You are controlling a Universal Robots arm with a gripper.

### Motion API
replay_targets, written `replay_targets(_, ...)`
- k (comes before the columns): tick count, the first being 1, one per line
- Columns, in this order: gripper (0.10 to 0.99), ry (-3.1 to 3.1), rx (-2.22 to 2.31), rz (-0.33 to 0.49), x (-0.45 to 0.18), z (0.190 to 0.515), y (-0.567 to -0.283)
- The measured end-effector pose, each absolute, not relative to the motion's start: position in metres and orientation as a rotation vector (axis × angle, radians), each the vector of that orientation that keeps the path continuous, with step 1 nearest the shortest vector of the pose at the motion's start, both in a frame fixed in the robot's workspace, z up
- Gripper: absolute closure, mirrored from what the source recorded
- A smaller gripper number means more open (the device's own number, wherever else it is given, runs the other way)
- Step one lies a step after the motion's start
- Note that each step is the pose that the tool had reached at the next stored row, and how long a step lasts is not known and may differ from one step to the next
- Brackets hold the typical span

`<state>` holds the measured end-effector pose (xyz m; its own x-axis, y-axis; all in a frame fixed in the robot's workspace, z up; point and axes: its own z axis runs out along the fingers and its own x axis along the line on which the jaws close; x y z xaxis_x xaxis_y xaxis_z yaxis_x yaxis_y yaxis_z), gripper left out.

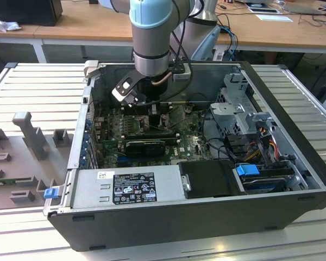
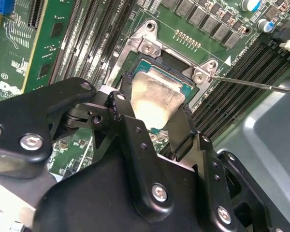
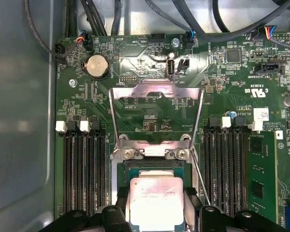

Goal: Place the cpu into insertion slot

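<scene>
In the exterior view the arm (image 1: 150, 38) reaches down into an open computer case (image 1: 293, 163) that lies on a ribbed metal table (image 1: 32, 87). Its pincer (image 1: 152, 113) is low over the green motherboard (image 1: 190, 144), well apart from the grey power supply (image 1: 125, 187) along the case's near wall. In the second wrist view the pincer (image 2: 154, 113) is closed on the cpu (image 2: 157, 94), with one black finger (image 2: 122, 113) against one edge of the pale silver chip and the other on the opposite edge. The cpu sits inside the shiny metal frame of the insertion slot (image 2: 146, 47), a strip of its green edge showing on the far side. Whether it is fully seated or only held just above the contacts cannot be told. A thin lever (image 2: 251, 84) sticks out from one corner of the frame, and long black memory slots (image 2: 246, 72) run on both sides. In the first wrist view the pincer (image 3: 157, 215) grips the cpu (image 3: 156, 200) by two opposite sides over the insertion slot (image 3: 150, 166), whose hinged metal plate (image 3: 154, 92) is swung open and away from the chip. The lever (image 3: 200, 179) slants beside the socket, memory slots (image 3: 82, 169) flank it on either side, and a round coin battery (image 3: 97, 66) sits farther up the motherboard (image 3: 232, 87).
</scene>
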<state>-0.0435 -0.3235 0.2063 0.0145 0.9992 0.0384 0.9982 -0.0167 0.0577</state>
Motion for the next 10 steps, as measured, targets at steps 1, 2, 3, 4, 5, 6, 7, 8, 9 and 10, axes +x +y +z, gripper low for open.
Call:
replay_targets(1, 0.557, 2.193, 2.228, 0.106, -0.0433, 0.2058, -0.3235)
replay_targets(2, 0.557, 2.193, 2.228, 0.105, -0.0430, 0.2051, -0.3235)
replay_targets(3, 0.557, 2.193, 2.228, 0.105, -0.0430, 0.2039, -0.3235)
replay_targets(4, 0.557, 2.193, 2.228, 0.105, -0.0430, 0.2031, -0.3235)
replay_targets(5, 0.557, 2.193, 2.228, 0.105, -0.0429, 0.2020, -0.3235)
replay_targets(6, 0.557, 2.193, 2.228, 0.104, -0.0429, 0.2009, -0.3235)
replay_targets(7, 0.557, 2.193, 2.228, 0.104, -0.0428, 0.2009, -0.3235)
replay_targets(8, 0.557, 2.193, 2.228, 0.104, -0.0429, 0.2009, -0.3235)
replay_targets(9, 0.557, 2.193, 2.228, 0.104, -0.0429, 0.2008, -0.3235)
replay_targets(10, 0.557, 2.193, 2.228, 0.104, -0.0428, 0.2008, -0.3235)
